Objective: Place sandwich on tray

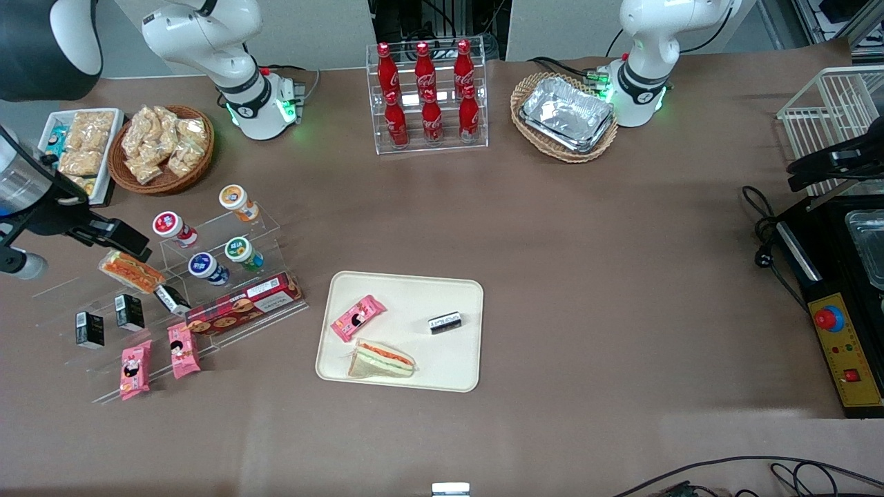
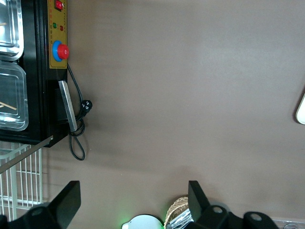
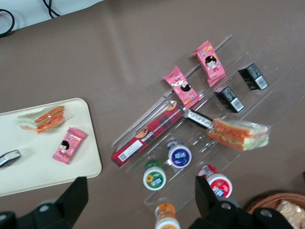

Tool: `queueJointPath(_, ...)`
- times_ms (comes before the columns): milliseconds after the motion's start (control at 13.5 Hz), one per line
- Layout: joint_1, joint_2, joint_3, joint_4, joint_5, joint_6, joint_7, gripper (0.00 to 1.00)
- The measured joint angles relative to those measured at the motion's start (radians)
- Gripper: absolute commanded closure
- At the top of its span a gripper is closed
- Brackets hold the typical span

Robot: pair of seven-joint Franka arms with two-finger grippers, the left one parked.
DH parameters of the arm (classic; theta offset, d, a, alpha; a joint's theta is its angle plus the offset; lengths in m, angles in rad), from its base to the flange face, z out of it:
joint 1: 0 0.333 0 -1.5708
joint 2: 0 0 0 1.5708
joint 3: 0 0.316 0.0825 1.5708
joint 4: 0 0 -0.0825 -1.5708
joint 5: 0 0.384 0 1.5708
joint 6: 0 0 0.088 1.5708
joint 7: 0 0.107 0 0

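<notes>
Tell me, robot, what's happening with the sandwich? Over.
Gripper open, empty, up over the snack rack. Sandwich lying on the tray, beside a pink snack pack. Nothing in the way.

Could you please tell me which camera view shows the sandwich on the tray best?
The front view: the sandwich lies whole and unobstructed on the tray, beside a pink snack packet. The right wrist view also shows it, but at the tray's edge. The left wrist view shows only a sliver of tray. The open hand hovers above the display rack.

Setting: brown tabletop (image 1: 587, 276) under even overhead light.
Pale wall panels (image 1: 311, 27) back it; a white wire rack (image 1: 832, 110) stands at the parked arm's end.
</notes>
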Motion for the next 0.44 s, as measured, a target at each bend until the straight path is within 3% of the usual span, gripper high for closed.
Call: queueJointPath(443, -0.165, 0.003, 0.031, -0.016, -0.006, 0.044, -0.190, 0.00)
